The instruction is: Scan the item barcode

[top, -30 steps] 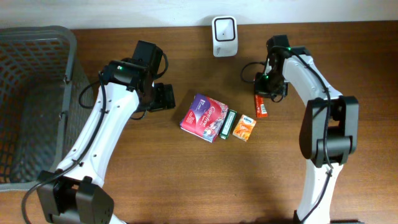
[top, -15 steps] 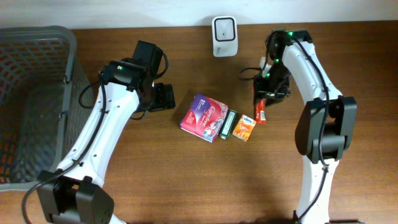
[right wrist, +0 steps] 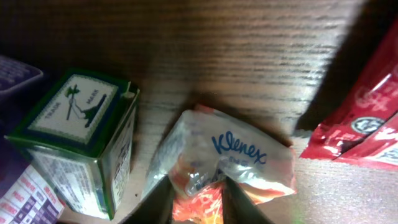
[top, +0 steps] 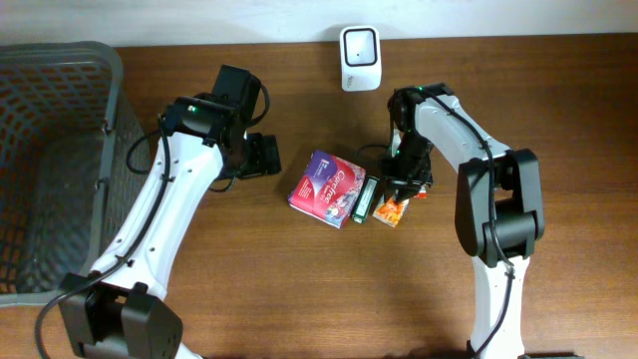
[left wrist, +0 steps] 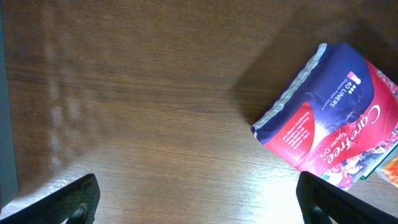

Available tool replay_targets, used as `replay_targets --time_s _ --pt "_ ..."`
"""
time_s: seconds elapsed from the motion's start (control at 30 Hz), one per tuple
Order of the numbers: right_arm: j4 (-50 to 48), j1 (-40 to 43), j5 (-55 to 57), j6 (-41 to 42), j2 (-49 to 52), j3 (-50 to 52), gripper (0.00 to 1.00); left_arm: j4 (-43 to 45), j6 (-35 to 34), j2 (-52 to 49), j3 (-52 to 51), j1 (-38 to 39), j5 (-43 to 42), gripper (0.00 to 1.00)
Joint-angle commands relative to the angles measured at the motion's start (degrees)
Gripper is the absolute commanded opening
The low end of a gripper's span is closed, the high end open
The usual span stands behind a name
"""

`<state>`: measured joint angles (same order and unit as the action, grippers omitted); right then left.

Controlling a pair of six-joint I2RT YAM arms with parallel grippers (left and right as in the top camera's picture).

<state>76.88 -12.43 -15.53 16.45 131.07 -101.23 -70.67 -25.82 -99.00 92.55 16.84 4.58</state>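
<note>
An orange-and-white Kleenex tissue pack (right wrist: 242, 155) lies on the wood table, and my right gripper (right wrist: 196, 193) is closing on it, crumpling the wrapper between the fingers (right wrist: 152, 202). From overhead the same pack (top: 392, 209) sits right of a green box (top: 370, 197), with the right gripper (top: 401, 187) over it. A white barcode scanner (top: 359, 58) stands at the back edge. My left gripper (left wrist: 199, 202) hangs open over bare wood, just left of a purple Carefree pack (left wrist: 339, 124).
A red snack packet (right wrist: 367, 118) lies just right of the tissue pack. The green box (right wrist: 81, 137) stands close on its left, touching the purple pack (top: 327, 187). A grey mesh basket (top: 60, 160) fills the far left of the table.
My right gripper has left the red packet, swung left and toward me, and is closing on the Kleenex pack. The left arm has not moved.
</note>
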Motion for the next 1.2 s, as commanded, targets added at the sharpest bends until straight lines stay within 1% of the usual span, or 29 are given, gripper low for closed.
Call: replay_targets --time_s 0.0,0.03,0.07,0.1,0.17,0.2,0.23,0.27,0.3,0.33,0.37,0.4,0.43,0.47,0.5,0.57,0.6,0.67,0.7,0.77,0.8,0.83,0.87,0.9,1.0,1.03,1.17 --pt "-2.21 -0.28 3.93 2.08 -0.20 0.20 0.08 -0.07 -0.48 0.44 0.11 -0.13 0.42 0.99" --pt "-1.01 -0.26 3.91 1.81 -0.20 -1.97 0.04 -0.04 -0.48 0.44 0.11 -0.13 0.42 0.99" --pt "0.11 -0.26 3.48 0.81 -0.20 -4.31 0.04 -0.07 -0.48 0.44 0.11 -0.13 0.42 0.99" --pt "1.62 -0.09 0.63 -2.78 -0.22 -8.44 0.04 -0.04 -0.48 0.44 0.11 -0.13 0.42 0.99" --pt "3.91 1.77 -1.44 -5.35 -0.20 -16.06 0.04 -0.07 -0.48 0.44 0.11 -0.13 0.42 0.99" --pt "3.63 2.60 -3.61 -7.28 -0.20 -17.53 0.04 -0.07 -0.48 0.44 0.11 -0.13 0.42 0.99" --pt "0.55 5.18 -12.24 -12.90 -0.20 -18.40 0.04 -0.07 -0.48 0.44 0.11 -0.13 0.42 0.99" --pt "-1.27 6.73 -14.36 -13.25 -0.17 -17.81 0.04 -0.04 -0.48 0.44 0.11 -0.13 0.42 0.99" --pt "-1.53 8.11 -14.23 -13.27 -0.15 -17.27 0.04 -0.07 -0.48 0.44 0.11 -0.13 0.42 0.99" --pt "0.76 8.31 -12.85 -13.27 -0.13 -16.57 0.22 -0.07 -0.48 0.44 0.11 -0.13 0.42 0.99" --pt "1.99 7.54 -12.00 -13.27 -0.13 -15.76 0.31 -0.04 -0.48 0.44 0.11 -0.13 0.42 0.99" --pt "2.38 6.27 -11.10 -13.25 -0.13 -14.21 0.33 -0.07 -0.48 0.44 0.11 -0.13 0.42 0.99" --pt "2.10 4.22 -7.80 -12.59 -0.09 -11.87 0.34 -0.04 -0.48 0.44 0.11 -0.13 0.42 0.99" --pt "0.70 2.60 -3.78 -8.98 -0.09 -9.55 0.34 -0.04 -0.48 0.44 0.11 -0.13 0.42 0.99" --pt "-1.53 0.90 1.44 -2.84 -0.09 -6.84 0.34 -0.07 -0.48 0.44 0.11 -0.13 0.42 0.99" --pt "-6.95 -1.18 2.78 2.03 -0.09 -2.58 0.33 -0.07 -0.48 0.44 0.11 -0.13 0.42 0.99" --pt "-8.63 -1.75 3.17 3.50 -0.09 -1.49 0.33 -0.07 -0.48 0.44 0.11 -0.13 0.42 0.99" --pt "-10.45 -2.25 7.48 6.80 -0.09 -0.22 0.33 -0.07 -0.48 0.44 0.11 -0.13 0.42 0.99" --pt "-10.93 -2.25 9.79 6.82 -0.09 -0.22 0.27 -0.07 -0.48 0.44 0.11 -0.13 0.42 0.99" --pt "-10.91 -2.23 14.21 6.82 -0.09 -0.22 0.26 -0.04 -0.48 0.44 0.11 -0.13 0.42 0.99" --pt "-11.10 -2.21 14.53 6.80 -0.09 -0.22 0.27 -0.07 -0.48 0.44 0.11 -0.13 0.42 0.99" --pt "-11.63 -2.12 14.53 6.78 -0.09 -0.24 0.31 -0.04 -0.48 0.44 0.11 -0.13 0.42 0.99" --pt "-11.93 -2.08 14.53 6.78 -0.09 -0.22 0.31 -0.07 -0.48 0.44 0.11 -0.13 0.42 0.99" --pt "-12.24 -2.05 14.56 6.75 -0.09 -0.24 0.34 -0.07 -0.48 0.44 0.11 -0.13 0.42 0.99" --pt "-9.29 -1.20 14.25 6.54 -0.09 -0.24 0.36 -0.07 -0.48 0.44 0.11 -0.13 0.42 0.99" --pt "-6.40 -0.63 12.96 6.49 -0.09 -0.24 0.37 -0.04 -0.48 0.44 0.11 -0.13 0.42 0.99" --pt "-4.24 -0.35 11.30 6.36 -0.09 -0.17 0.36 -0.07 -0.48 0.44 0.11 -0.13 0.42 0.99"
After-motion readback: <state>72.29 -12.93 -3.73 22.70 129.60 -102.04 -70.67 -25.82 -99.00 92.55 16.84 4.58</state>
